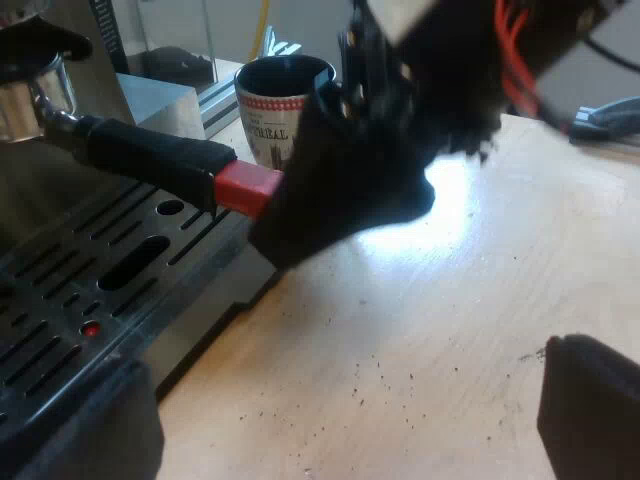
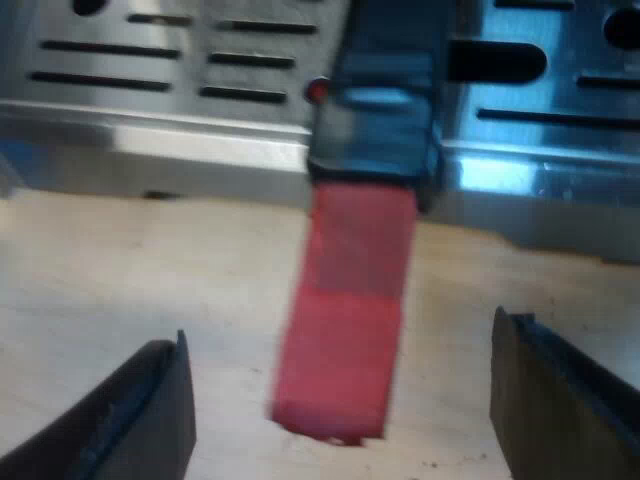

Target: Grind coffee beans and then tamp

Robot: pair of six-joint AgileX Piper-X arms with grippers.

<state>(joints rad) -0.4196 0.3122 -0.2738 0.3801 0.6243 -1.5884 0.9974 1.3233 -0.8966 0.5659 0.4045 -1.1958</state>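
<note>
Two open claws, holder locked in the machine

Both claws stand open, and neither has hold of anything. The right claw [image 2: 340,350] has its two black fingers [image 2: 150,410] spread wide. The red end [image 2: 345,320] of the handle [image 1: 150,152] reaches in between them. Bare wood shows in the gap on each side, so neither finger touches it. From the left wrist view this claw sits right at the red end, and its dark bulk covers the very tip.

The holder [image 1: 60,120] is locked into the front of the machine [image 1: 100,40], with its metal cup tucked up under the head. Its handle sticks out over the slotted tray [image 1: 60,300] and tilts slightly down. The dark part ends about over the tray's near edge, and the red end carries on over the table [image 1: 470,320]. A small red dot [image 1: 90,328] shows among the tray's slots, close under the handle.

The left claw [image 1: 345,370] hangs over the table beside the tray, well apart from the handle. Its fingers are far apart with nothing between them but wood. One finger is near the tray's edge and the other is out over the bare table.

A mug [image 1: 283,110] stands upright on the far side of the handle, near the machine and partly hidden behind the right arm. It has a dark inside and a red patterned band with lettering. Dark specks [image 1: 400,385] lie scattered on the wood near the left claw
</note>
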